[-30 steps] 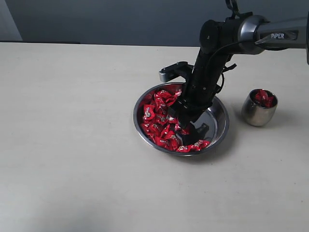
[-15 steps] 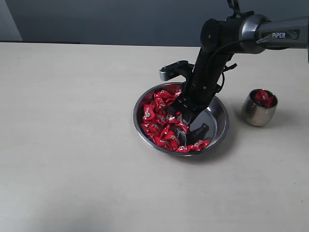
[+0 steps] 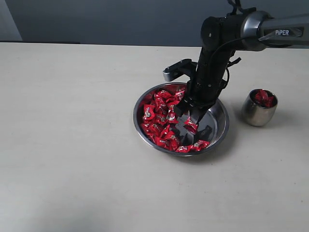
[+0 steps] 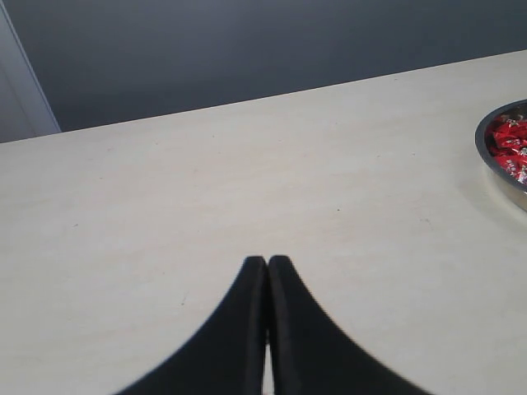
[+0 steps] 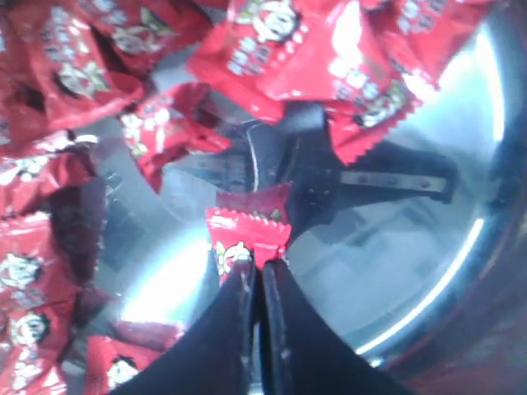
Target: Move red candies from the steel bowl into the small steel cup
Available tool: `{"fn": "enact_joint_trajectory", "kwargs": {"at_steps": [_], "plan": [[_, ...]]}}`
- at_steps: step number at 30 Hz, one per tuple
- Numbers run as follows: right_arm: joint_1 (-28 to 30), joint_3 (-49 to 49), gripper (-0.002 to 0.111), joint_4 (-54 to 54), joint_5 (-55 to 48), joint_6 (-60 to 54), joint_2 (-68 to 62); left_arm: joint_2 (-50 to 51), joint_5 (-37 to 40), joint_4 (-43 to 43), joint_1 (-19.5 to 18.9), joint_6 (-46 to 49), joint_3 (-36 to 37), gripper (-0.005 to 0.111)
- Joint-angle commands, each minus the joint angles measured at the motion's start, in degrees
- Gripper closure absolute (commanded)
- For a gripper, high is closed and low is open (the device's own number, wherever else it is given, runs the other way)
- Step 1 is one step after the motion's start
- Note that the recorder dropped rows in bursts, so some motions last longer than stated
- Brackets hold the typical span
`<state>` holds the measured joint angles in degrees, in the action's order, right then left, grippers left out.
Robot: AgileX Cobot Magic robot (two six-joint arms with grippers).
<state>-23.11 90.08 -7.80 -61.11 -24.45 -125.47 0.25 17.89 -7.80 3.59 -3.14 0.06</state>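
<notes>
The steel bowl (image 3: 219,126) sits mid-table with many red candies (image 3: 158,118) heaped on its left side. My right gripper (image 3: 190,126) hangs just above the bowl's bare right half, shut on one red candy (image 5: 247,234) whose wrapper sticks out past the fingertips. The small steel cup (image 3: 257,113) stands to the right of the bowl with a few red candies (image 3: 264,97) inside. My left gripper (image 4: 267,262) is shut with nothing in it, over bare table; the bowl's rim (image 4: 494,169) shows at the edge of its view.
The pale table (image 3: 72,145) stretches wide to the left and front of the bowl. A dark wall (image 3: 120,19) runs behind the table's far edge. The right arm (image 3: 212,63) leans over the bowl's back rim.
My right gripper has closed and shifted slightly right, carrying one red candy with it. The left gripper was already shut and has not moved.
</notes>
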Motion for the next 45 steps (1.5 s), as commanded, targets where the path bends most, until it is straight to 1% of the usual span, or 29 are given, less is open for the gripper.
{"fn": "enact_joint_trajectory", "kwargs": {"at_steps": [1,3,4,6,10,11,12,15,21,28,31,33,34,38,40,42,43,45], "plan": [[0.0,-0.1,0.109,3.2,-1.3,3.1,0.7,-0.2,-0.2,0.0,0.6,-0.3,-0.1,0.106],[0.0,-0.1,0.109,3.0,-1.5,3.1,0.7,-0.2,-0.2,0.0,0.6,-0.3,-0.1,0.106],[0.0,-0.1,0.106,3.0,-1.6,3.1,0.7,-0.2,-0.2,0.0,0.6,-0.3,-0.1,0.106],[0.0,-0.1,0.096,3.0,-2.4,3.1,0.7,-0.2,-0.2,0.0,0.6,-0.3,-0.1,0.106],[0.0,-0.1,0.068,3.0,-2.7,3.0,0.7,-0.2,-0.2,0.0,0.6,-0.3,-0.1,0.106],[0.0,-0.1,0.065,3.0,-2.7,3.0,0.7,-0.2,-0.2,0.0,0.6,-0.3,-0.1,0.106],[0.0,-0.1,0.063,3.1,-2.7,3.0,0.7,-0.2,-0.2,0.0,0.6,-0.3,-0.1,0.106],[0.0,-0.1,0.063,3.1,-1.9,3.0,0.7,-0.2,-0.2,0.0,0.6,-0.3,-0.1,0.106],[0.0,-0.1,0.063,-1.6,-0.2,3.0,0.7,-0.2,-0.2,0.0,0.6,-0.3,-0.1,0.106],[-0.3,-0.1,0.064,-1.1,-0.2,3.0,0.7,-0.2,-0.2,0.0,0.6,-0.3,-0.1,0.106],[-0.3,-0.1,0.073,-1.1,-0.2,3.0,0.6,-0.2,-0.2,0.0,0.6,-0.3,-0.1,0.106],[-0.3,-0.1,0.081,-1.1,-0.2,3.0,0.6,-0.2,-0.2,0.0,0.6,-0.3,-0.1,0.106],[-0.3,-0.1,0.083,-1.1,-0.3,3.0,0.6,-0.2,-0.2,0.0,0.6,-0.3,-0.1,0.106],[-0.3,-0.1,0.084,0.0,0.0,3.1,0.6,-0.2,-0.2,0.0,0.6,-0.3,-0.1,0.106],[-0.3,-0.1,0.086,0.1,0.5,3.1,0.6,-0.2,-0.2,0.0,0.6,-0.3,-0.1,0.106],[-0.3,-0.1,0.099,0.1,2.4,3.1,0.6,-0.2,-0.2,0.0,0.6,-0.3,-0.1,0.106],[-0.3,-0.1,0.109,0.1,3.6,3.1,0.7,-0.2,-0.2,0.0,0.6,-0.3,-0.1,0.106],[-0.3,-0.1,0.109,-0.5,4.2,3.1,0.7,-0.2,-0.2,0.0,0.6,-0.3,-0.1,0.106]]}}
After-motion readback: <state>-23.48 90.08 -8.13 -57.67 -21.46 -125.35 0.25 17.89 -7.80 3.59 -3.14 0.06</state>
